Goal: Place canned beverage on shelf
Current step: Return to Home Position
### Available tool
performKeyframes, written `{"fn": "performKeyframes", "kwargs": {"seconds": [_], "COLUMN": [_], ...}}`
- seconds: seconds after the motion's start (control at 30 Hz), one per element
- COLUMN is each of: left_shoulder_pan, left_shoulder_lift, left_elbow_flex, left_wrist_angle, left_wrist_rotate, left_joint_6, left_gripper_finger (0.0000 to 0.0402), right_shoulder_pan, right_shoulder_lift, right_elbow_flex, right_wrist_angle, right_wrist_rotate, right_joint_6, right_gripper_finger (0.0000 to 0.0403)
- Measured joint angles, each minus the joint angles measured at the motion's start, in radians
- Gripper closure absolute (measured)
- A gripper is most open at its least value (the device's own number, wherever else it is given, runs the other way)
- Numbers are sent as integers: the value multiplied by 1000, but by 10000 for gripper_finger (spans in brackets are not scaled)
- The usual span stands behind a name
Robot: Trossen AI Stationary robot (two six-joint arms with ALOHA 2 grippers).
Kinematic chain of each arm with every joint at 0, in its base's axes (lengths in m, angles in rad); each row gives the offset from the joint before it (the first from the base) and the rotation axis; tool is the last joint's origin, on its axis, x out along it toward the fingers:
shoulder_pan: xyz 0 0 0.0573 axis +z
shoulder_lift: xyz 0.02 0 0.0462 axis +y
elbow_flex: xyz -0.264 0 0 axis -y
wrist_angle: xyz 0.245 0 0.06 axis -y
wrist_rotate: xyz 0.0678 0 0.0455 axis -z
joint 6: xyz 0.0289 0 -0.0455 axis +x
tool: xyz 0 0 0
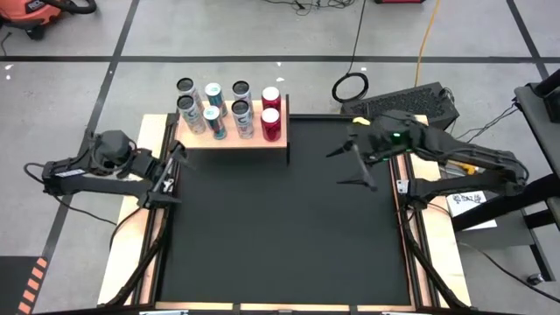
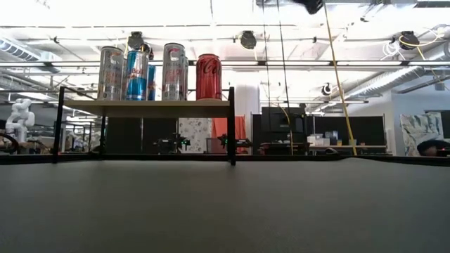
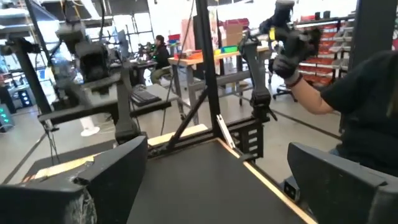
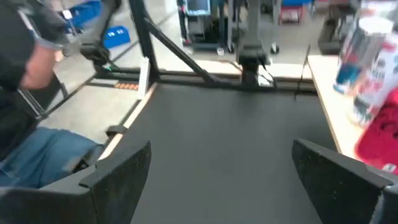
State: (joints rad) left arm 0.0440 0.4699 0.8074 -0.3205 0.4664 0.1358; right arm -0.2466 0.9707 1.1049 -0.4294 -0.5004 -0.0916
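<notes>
The black worktop (image 1: 280, 227) filled the middle of the high view. It was edged with pale wooden strips (image 1: 131, 254) and bare across its middle. Around it lay a grey floor (image 1: 219, 35) crossed by black tape lines. A dark keyboard (image 1: 416, 101) and a coiled cable (image 1: 350, 87) lay beyond the far edge. From worktop height, the room behind was a bright workshop with white ceiling pipes, hanging lamps and dark benches, and a yellow cable (image 2: 337, 84) dropped from above. In the right wrist view, a seated person (image 4: 37, 155) in a black top and jeans showed past the worktop's edge.

The shelf (image 1: 232, 142) stood at the worktop's far left corner on thin black legs. Eight cans (image 1: 242, 109) stood upright on it in two rows of four, matched front to back. A red pair was at the right end and a blue pair second from the left.

The left arm lay low along the worktop's left edge. The left gripper (image 1: 178, 175) was near the shelf's near left corner, its fingers spread wide and holding nothing. The right arm reached in over the right edge. The right gripper (image 1: 339, 168) hung above the worktop, well apart from the shelf, its fingers also apart and empty.
</notes>
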Motion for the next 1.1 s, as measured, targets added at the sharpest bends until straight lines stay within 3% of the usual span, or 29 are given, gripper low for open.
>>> {"fn": "performKeyframes", "kwargs": {"seconds": [0.23,0.47,0.67,0.83,1.1], "left_shoulder_pan": [-23,-34,-34,-34,-34], "left_shoulder_lift": [-161,-244,-293,-331,-358], "left_elbow_flex": [-210,-328,-430,-518,-633], "left_wrist_angle": [76,83,144,189,272], "left_wrist_rotate": [1,22,114,136,209], "left_joint_6": [2,-28,-52,-52,-52], "left_gripper_finger": [13,13,13,13,13], "right_shoulder_pan": [70,127,155,166,167], "right_shoulder_lift": [-152,-223,-300,-419,-677], "right_elbow_flex": [0,0,-22,-140,-447], "right_wrist_angle": [-16,-78,-67,-20,157], "right_wrist_rotate": [0,2,3,4,2], "right_joint_6": [25,-29,-27,-7,-19], "right_gripper_finger": [30,30,30,30,30]}}
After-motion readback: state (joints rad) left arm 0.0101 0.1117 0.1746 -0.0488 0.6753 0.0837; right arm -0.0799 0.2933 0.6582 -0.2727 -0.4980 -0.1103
